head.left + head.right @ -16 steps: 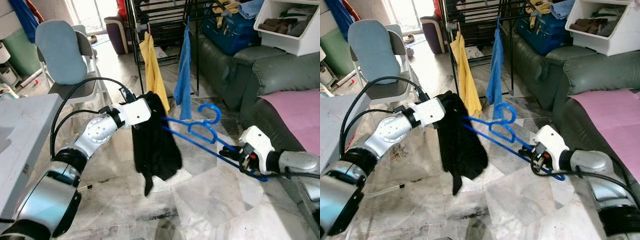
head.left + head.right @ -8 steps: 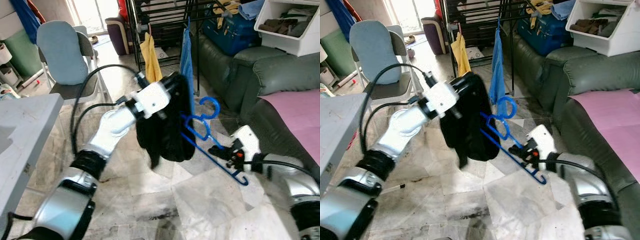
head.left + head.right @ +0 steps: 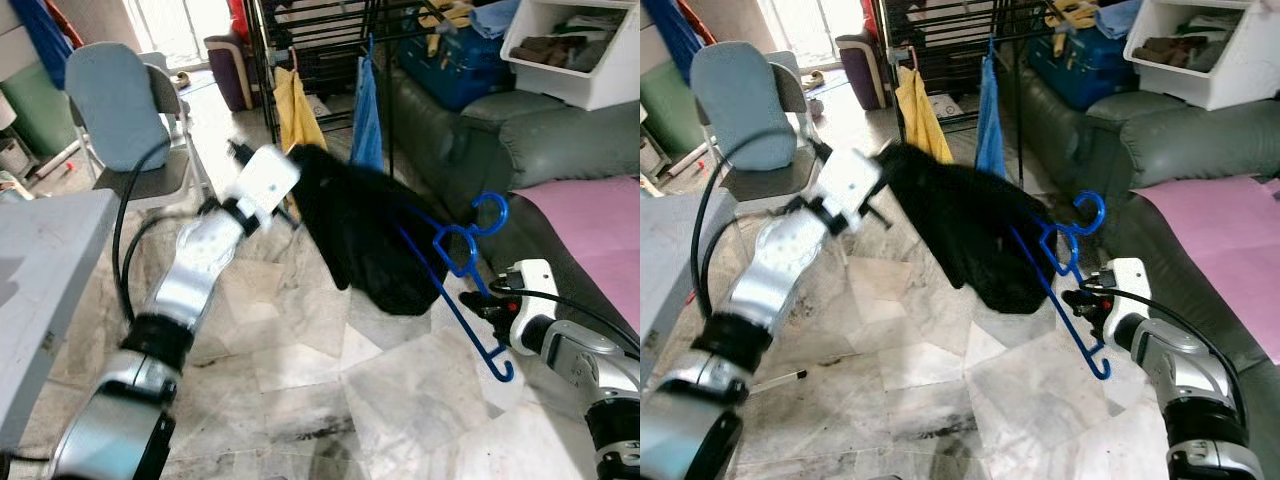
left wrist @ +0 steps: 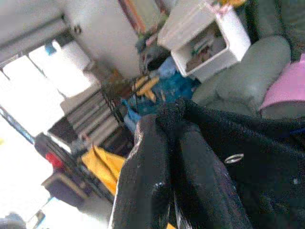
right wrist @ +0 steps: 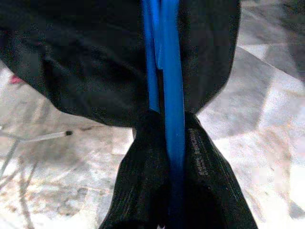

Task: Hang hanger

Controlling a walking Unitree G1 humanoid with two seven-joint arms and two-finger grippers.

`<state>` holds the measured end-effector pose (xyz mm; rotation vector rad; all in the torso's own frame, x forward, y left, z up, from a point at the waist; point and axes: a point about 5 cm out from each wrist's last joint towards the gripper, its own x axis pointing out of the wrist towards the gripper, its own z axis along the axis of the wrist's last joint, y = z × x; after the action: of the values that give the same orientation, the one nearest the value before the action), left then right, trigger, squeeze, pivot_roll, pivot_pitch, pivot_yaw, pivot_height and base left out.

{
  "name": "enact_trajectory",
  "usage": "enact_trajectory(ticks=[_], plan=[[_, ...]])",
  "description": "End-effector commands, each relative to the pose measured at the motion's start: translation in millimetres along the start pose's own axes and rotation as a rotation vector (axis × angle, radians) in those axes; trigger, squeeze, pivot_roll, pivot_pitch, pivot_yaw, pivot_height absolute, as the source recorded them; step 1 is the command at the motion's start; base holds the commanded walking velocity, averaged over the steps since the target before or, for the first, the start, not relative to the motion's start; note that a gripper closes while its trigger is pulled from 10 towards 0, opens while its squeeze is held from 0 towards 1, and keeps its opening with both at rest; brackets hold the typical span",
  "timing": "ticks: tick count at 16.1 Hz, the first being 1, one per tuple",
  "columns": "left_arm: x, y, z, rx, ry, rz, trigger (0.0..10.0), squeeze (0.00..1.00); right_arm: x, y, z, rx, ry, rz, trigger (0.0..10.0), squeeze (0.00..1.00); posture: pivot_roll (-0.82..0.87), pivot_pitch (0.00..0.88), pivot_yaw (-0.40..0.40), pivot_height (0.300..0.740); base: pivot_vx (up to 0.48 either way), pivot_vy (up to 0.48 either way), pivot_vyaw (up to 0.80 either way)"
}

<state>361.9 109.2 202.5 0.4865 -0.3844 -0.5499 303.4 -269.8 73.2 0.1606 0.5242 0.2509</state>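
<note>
Left claw point(image 3: 296, 182) has swung the black cloth point(image 3: 375, 235) up toward the rack point(image 3: 330, 50); right claw point(image 5: 164, 138) grips the blue hanger point(image 3: 455, 270), nearer hanging.

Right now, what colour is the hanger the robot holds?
Blue hanger; clearest in the left eye view.

No readable text, labels, brand marks or numbers in any view. Motion blur smears the head views, and the left wrist view is too soft for any print to resolve.
</note>
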Motion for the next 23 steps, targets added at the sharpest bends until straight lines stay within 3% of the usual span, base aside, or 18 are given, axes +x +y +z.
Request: enact_trajectory(ticks=[1,4,5,6,8,9,10,12,13,14,16,17,18,19,20,22,23], plan=[[-0.2,17.1,12.1,0.003,-0.043,0.083,10.0,0.00,-1.9,-8.2,7.9,0.039,-0.033,-0.063,10.0,0.00,-0.12,0.000,0.069,0.740,0.000,0.000,0.00],[-8.4,-2.1,0.2,0.001,0.013,0.034,10.0,0.00,-1.5,-8.5,25.1,0.174,-0.112,-0.078,10.0,0.00,-0.13,0.000,0.067,0.740,0.000,0.000,0.00],[-12.2,-16.5,-6.2,0.043,0.053,-0.024,10.0,0.00,-0.6,-4.4,34.3,0.245,-0.152,-0.033,10.0,0.00,-0.13,0.000,0.061,0.740,0.000,0.000,0.00],[-13.3,-24.4,-2.1,0.018,0.017,-0.039,10.0,0.00,-0.9,-5.0,36.0,0.220,-0.153,-0.040,10.0,0.00,-0.13,0.000,0.056,0.740,0.000,0.000,0.00],[-15.6,-34.1,-2.1,-0.008,0.016,-0.056,10.0,0.00,-5.1,-22.0,43.9,0.263,-0.225,-0.183,10.0,0.00,-0.13,0.000,0.051,0.740,0.000,0.000,0.00],[-18.1,-41.3,-3.1,-0.025,0.021,-0.078,10.0,0.00,-10.9,-36.1,52.5,0.377,-0.292,-0.289,10.0,0.00,-0.13,0.000,0.051,0.740,0.000,0.000,0.00],[-20.7,-49.5,-4.1,-0.023,0.031,-0.101,10.0,0.00,-8.4,-28.7,58.4,0.389,-0.285,-0.218,10.0,0.00,-0.14,0.000,0.052,0.740,0.000,0.000,0.00],[-24.1,-76.6,-1.6,-0.023,0.017,-0.215,10.0,0.00,2.6,9.3,66.3,0.275,-0.231,0.029,10.0,0.00,-0.14,0.000,0.049,0.740,0.000,0.000,0.00],[-28.0,-100.0,4.2,0.009,-0.030,-0.332,10.0,0.00,6.5,28.1,71.5,0.239,-0.235,0.124,10.0,0.00,-0.14,0.000,0.049,0.740,0.000,0.000,0.00],[-31.3,-113.9,7.4,0.035,-0.061,-0.380,10.0,0.00,9.3,33.0,76.6,0.183,-0.263,0.107,10.0,0.00,-0.14,0.000,0.047,0.740,0.000,0.000,0.00],[-37.4,-125.4,10.8,-0.019,-0.067,-0.395,10.0,0.00,12.1,12.1,81.0,0.130,-0.293,-0.130,10.0,0.00,-0.15,0.000,0.048,0.740,0.000,0.000,0.00],[-40.4,-127.0,8.0,-0.017,-0.047,-0.399,10.0,0.00,11.4,9.7,84.0,0.134,-0.297,-0.155,10.0,0.00,-0.15,0.000,0.050,0.740,0.000,0.000,0.00],[-44.2,-128.5,6.7,-0.016,-0.044,-0.397,10.0,0.00,11.9,23.2,91.1,0.140,-0.308,-0.059,10.0,0.00,-0.15,0.000,0.050,0.740,0.000,0.000,0.00],[-43.9,-127.9,7.8,-0.022,-0.049,-0.384,10.0,0.00,12.7,26.4,92.4,0.107,-0.308,-0.056,10.0,0.00,-0.15,0.000,0.050,0.740,0.000,0.000,0.00],[-37.3,-122.0,16.1,-0.013,-0.090,-0.304,10.0,0.00,19.5,31.8,88.5,0.045,-0.268,-0.070,10.0,0.00,-0.15,0.000,0.045,0.740,0.000,0.000,0.00],[-32.9,-117.6,21.3,-0.024,-0.105,-0.255,10.0,0.00,25.0,27.6,82.3,0.088,-0.233,-0.130,10.0,0.00,-0.14,0.000,0.041,0.740,0.000,0.000,0.00],[-29.3,-112.3,25.8,-0.041,-0.116,-0.216,10.0,0.00,31.9,43.7,66.9,0.035,-0.121,0.021,10.0,0.00,-0.14,0.000,0.036,0.740,0.000,0.000,0.00]])
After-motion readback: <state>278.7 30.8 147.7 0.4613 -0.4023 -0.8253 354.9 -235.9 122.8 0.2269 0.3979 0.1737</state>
